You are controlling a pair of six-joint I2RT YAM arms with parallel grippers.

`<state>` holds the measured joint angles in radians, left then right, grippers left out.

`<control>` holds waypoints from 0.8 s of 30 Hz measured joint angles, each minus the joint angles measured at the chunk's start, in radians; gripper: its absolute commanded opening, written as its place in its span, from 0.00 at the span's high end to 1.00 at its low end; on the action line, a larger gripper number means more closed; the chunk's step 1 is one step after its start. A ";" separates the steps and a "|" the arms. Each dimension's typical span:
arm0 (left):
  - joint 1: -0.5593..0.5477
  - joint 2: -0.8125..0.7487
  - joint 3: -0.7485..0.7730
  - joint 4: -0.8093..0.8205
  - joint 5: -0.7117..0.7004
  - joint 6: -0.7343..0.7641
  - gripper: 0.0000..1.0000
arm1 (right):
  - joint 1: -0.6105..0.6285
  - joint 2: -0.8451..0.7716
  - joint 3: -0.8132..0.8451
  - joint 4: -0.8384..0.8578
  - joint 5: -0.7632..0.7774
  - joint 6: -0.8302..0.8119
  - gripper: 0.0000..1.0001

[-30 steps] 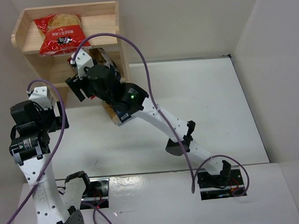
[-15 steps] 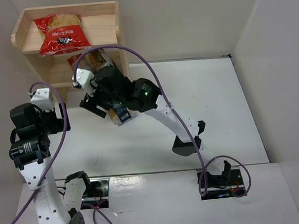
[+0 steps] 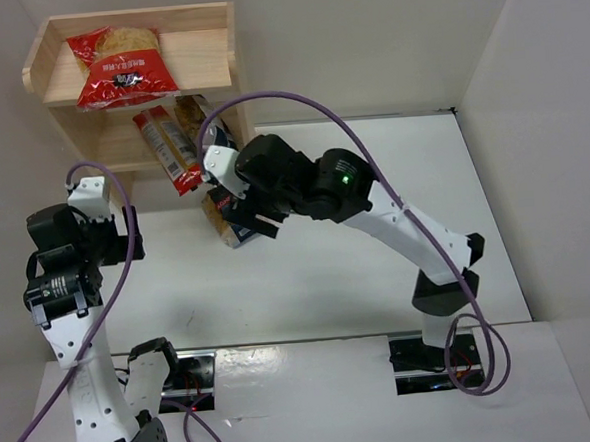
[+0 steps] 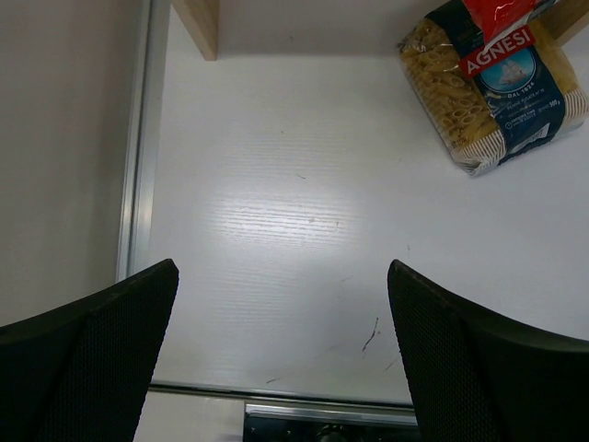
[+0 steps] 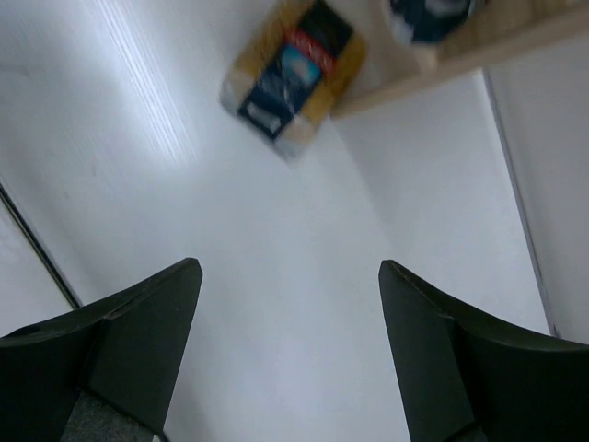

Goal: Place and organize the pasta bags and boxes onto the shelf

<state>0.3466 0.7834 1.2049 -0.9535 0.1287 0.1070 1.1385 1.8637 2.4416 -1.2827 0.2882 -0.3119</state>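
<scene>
The wooden shelf (image 3: 204, 46) stands at the far left. The wide red bag (image 3: 115, 64) lies on its top tier. The long red-yellow spaghetti pack (image 3: 162, 149) lies on the lower tier, its end sticking out at the front. The clear bag with the dark-blue label (image 3: 194, 115) lies beside it, partly hidden. The short yellow pack with the blue label (image 3: 216, 220) lies on the table by the shelf, and shows in the left wrist view (image 4: 497, 87) and the right wrist view (image 5: 293, 75). My right gripper (image 3: 242, 199) hovers open and empty well above it. My left gripper (image 3: 100, 221) is open and empty.
White walls close the table at the back, the left and the right. A shelf leg (image 4: 198, 18) shows at the top, left of centre, in the left wrist view. The shelf's lower board (image 5: 488, 41) crosses the top right of the right wrist view. A purple cable (image 3: 298, 111) arcs over the right arm.
My right gripper has drawn back from the shelf's lower tier, to the right and toward me, leaving the spaghetti pack there. It now hangs over the yellow pack. The left arm has barely moved.
</scene>
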 measured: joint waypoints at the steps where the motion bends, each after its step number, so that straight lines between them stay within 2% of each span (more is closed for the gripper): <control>1: 0.000 0.000 -0.007 0.003 0.002 0.000 0.00 | -0.010 -0.032 -0.057 -0.006 0.010 -0.002 0.13; 8: 0.000 -0.002 -0.035 0.026 0.008 0.000 0.00 | -0.154 -0.288 -0.597 -0.003 0.055 -0.029 0.11; 12: 0.000 -0.002 -0.042 0.042 0.008 0.000 0.00 | -0.237 -0.428 -0.840 0.003 0.045 -0.047 0.11; 18: 0.000 -0.007 -0.050 0.044 0.008 0.000 0.00 | -0.350 -0.690 -1.102 0.039 0.041 -0.056 0.11; 24: 0.000 -0.011 -0.050 0.049 0.008 0.000 0.00 | -0.480 -0.885 -1.278 0.190 0.067 -0.033 0.08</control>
<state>0.3466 0.7723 1.1545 -0.9043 0.1368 0.1070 0.6590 0.9783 1.1637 -1.0924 0.3553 -0.3447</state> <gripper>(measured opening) 1.001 0.904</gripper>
